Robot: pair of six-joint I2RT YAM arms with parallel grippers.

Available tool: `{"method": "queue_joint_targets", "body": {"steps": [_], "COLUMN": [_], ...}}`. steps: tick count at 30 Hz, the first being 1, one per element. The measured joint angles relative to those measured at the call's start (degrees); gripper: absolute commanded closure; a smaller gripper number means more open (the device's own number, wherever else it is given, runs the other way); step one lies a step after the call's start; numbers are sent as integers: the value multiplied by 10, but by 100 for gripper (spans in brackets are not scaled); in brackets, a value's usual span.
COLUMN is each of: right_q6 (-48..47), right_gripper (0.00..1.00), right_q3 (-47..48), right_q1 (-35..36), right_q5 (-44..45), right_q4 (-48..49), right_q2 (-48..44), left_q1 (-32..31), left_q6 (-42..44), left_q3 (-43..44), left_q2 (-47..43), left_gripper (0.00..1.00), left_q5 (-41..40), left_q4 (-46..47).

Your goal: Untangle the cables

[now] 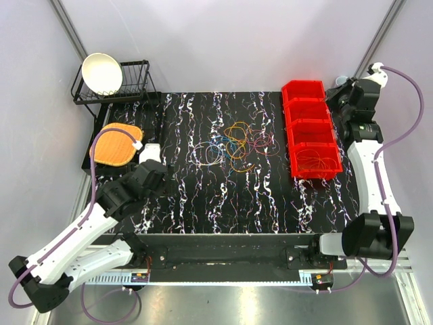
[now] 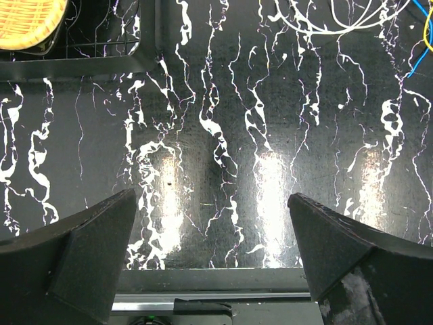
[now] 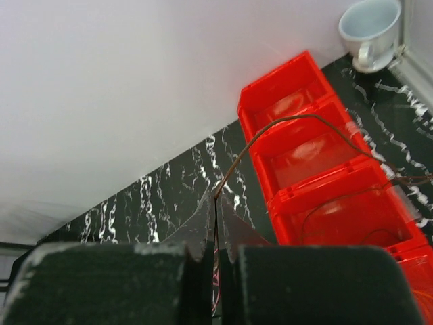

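Observation:
The cables [image 1: 233, 145] lie as a loose tangle of thin orange, yellow, blue, purple and red loops in the middle of the black marbled mat. A few more loops [image 1: 318, 161] rest in the nearest red bin. My right gripper [image 3: 218, 198] is shut on one thin reddish-brown cable [image 3: 304, 117], which arcs up from the fingertips and over the red bins. In the top view that gripper [image 1: 336, 95] is held beside the far bins. My left gripper [image 2: 211, 196] hangs open over bare mat at the left, holding nothing; a pale loop [image 2: 338, 26] and a blue strand [image 2: 419, 61] show far ahead.
A row of red bins [image 1: 310, 108] runs along the mat's right side. A white cup [image 3: 371, 27] stands beyond them. At back left are a black dish rack [image 1: 135, 84] with a white bowl [image 1: 101, 73] and an orange woven basket [image 1: 116, 143]. The mat's near edge [image 2: 216, 281] shows between my left fingers.

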Motion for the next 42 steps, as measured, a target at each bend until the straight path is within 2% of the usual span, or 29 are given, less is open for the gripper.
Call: {"method": "queue_joint_targets", "body": {"steps": [14, 30, 33, 37, 42], "right_q6": [107, 208, 222, 268, 348], "right_gripper": [100, 100, 100, 100, 100], "right_q3": [-43, -72, -86, -120, -138], "right_q1": [0, -16, -48, -109, -160], "right_q5": [-146, -290, -324, -385, -454], "right_q4": [21, 174, 221, 334, 485], "right_q2": [79, 118, 129, 171, 273], "left_q1": [0, 0, 0, 0, 0], "left_q6": [0, 0, 0, 0, 0], "left_q3": [0, 0, 0, 0, 0], "left_q2": [-12, -12, -12, -12, -12], "left_gripper": [1, 1, 1, 1, 1], "left_q5": [-5, -9, -9, -9, -8], "left_q4": [0, 0, 0, 0, 0]}}
